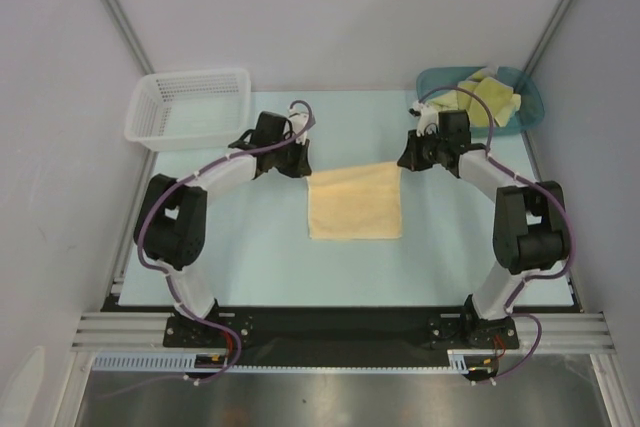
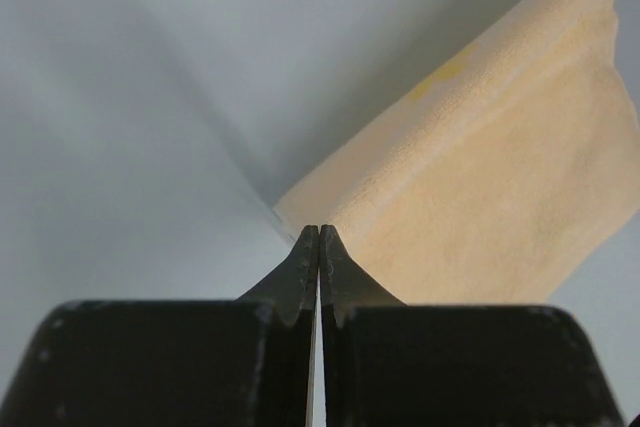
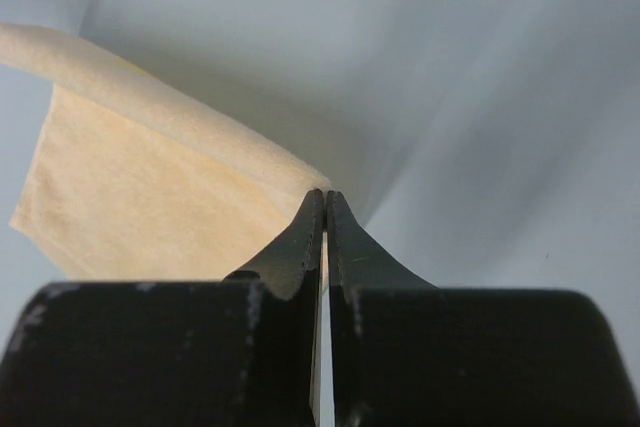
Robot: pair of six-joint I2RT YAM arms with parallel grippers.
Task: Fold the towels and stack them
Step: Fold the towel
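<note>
A pale orange towel point(image 1: 355, 202) lies in the middle of the table, its far edge lifted. My left gripper point(image 1: 303, 169) is shut on the towel's far left corner point(image 2: 300, 209). My right gripper point(image 1: 405, 162) is shut on the towel's far right corner point(image 3: 300, 175). In both wrist views the towel point(image 2: 480, 197) hangs down from the pinched corners toward the table, with the far edge stretched between the grippers point(image 3: 150, 187). More yellow-green towels point(image 1: 485, 99) lie in the teal bin point(image 1: 530, 87) at the back right.
A white mesh basket point(image 1: 190, 107) stands at the back left. The light blue table surface point(image 1: 250, 257) is bounded by grey enclosure walls. A black rail point(image 1: 340, 325) runs along the near edge between the arm bases.
</note>
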